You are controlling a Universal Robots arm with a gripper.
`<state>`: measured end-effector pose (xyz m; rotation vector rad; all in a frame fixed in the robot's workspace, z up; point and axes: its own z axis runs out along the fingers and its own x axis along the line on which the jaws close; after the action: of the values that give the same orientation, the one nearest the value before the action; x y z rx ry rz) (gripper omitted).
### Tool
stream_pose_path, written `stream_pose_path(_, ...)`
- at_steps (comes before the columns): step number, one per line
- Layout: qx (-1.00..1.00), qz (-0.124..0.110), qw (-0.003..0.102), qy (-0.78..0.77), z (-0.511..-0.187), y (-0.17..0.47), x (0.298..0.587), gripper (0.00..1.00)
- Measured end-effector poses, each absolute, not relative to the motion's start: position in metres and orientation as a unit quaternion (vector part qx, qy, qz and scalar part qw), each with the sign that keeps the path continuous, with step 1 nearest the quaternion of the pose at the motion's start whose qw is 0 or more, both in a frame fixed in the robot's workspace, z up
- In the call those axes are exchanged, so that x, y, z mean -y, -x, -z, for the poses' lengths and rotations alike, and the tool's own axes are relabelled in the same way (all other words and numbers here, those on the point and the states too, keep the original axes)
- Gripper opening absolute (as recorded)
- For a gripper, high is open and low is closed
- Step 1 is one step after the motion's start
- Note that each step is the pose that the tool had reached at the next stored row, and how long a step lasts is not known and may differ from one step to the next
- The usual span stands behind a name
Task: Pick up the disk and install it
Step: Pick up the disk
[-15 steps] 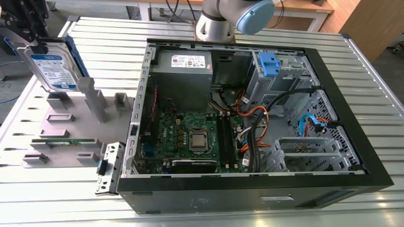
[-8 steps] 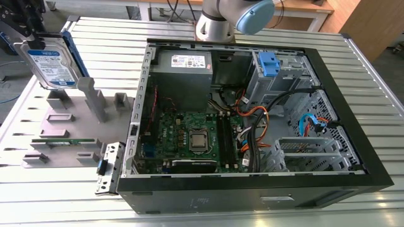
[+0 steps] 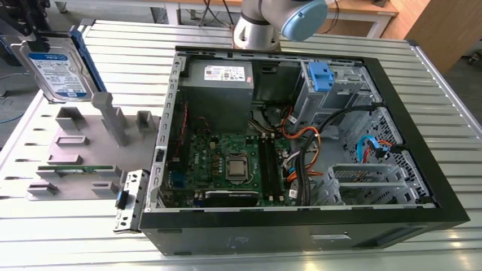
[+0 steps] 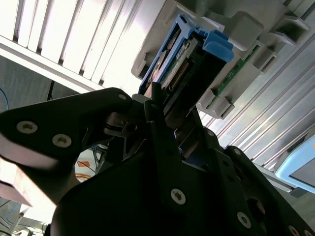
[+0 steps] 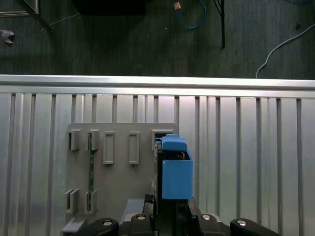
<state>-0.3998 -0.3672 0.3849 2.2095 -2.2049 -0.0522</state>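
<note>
- Second wrist view puts my gripper closest. Its two black fingers are drawn in narrow, with the disk clamped between them.
- The disk's blue handle sits at the end farthest from the gripper, facing the grey holder block.
- In the first wrist view I see the gripper carrying the disk edge-on. It lines up with one edge of the grey holder block, but I cannot tell from there whether they touch.
- In the exterior view the disk stands on edge in the air, up above the grey holder block and apart from it. Its label faces the camera.
- A green circuit strip rests in a slot of the holder block.
- The holder block lies on the slatted metal table.
- The open computer case stands just beside the holder block, toward the exterior view's right. The disk is outside it.
- The arm rises beyond the case, on the side away from the exterior camera.
</note>
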Motion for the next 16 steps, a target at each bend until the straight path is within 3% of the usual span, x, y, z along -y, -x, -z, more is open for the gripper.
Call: stream_pose_path(16,0.706,0.017,0.01,-0.708,-0.3931,0.3998,0.3672,0.35)
